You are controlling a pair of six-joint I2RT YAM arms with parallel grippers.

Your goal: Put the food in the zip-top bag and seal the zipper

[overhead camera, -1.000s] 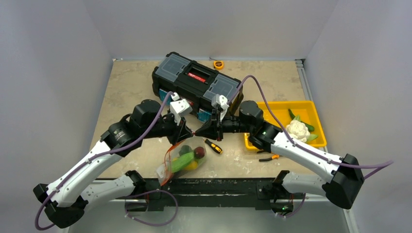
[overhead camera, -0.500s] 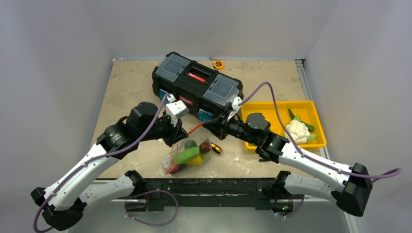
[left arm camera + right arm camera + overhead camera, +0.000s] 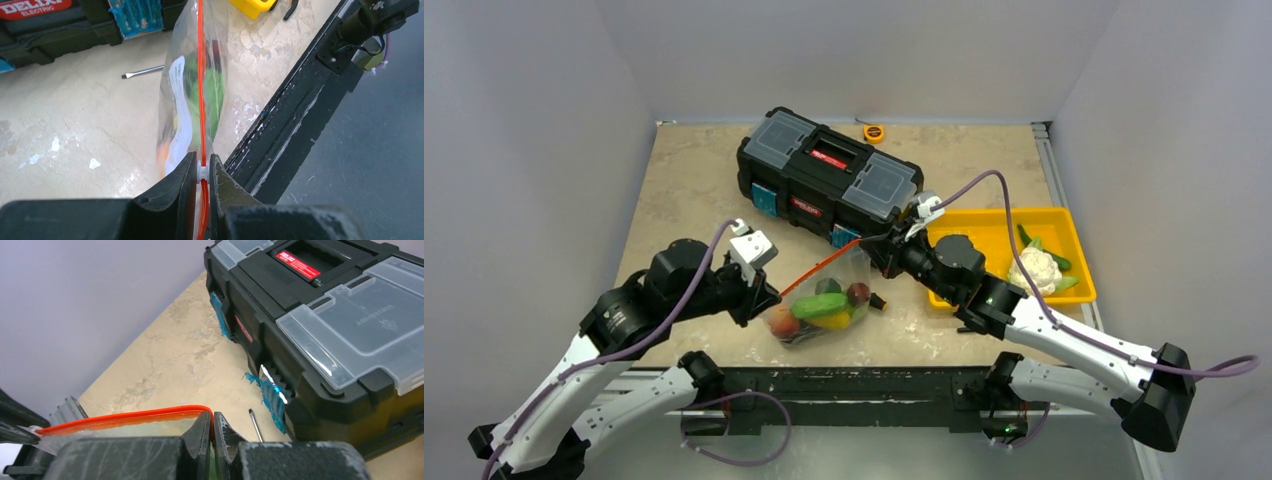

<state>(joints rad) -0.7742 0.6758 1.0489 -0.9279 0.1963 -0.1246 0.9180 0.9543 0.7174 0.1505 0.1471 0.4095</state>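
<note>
The clear zip-top bag hangs between my two grippers over the table's near edge, holding food: a green piece, a yellow piece, a dark red one. Its orange-red zipper is stretched taut. My left gripper is shut on the zipper's white slider at the left end. My right gripper is shut on the zipper's right end. The bag also shows in the left wrist view. A white cauliflower and green pieces lie in the yellow tray.
A black toolbox stands behind the bag, close to my right gripper. A screwdriver lies beside the bag. An orange tape measure sits at the back. Orange-handled pliers lie under my right arm.
My left gripper has pulled left and toward the front along the zipper, from touching the right gripper to the bag's left end. The right gripper moved right and back. The bag now hangs spread and taut.
</note>
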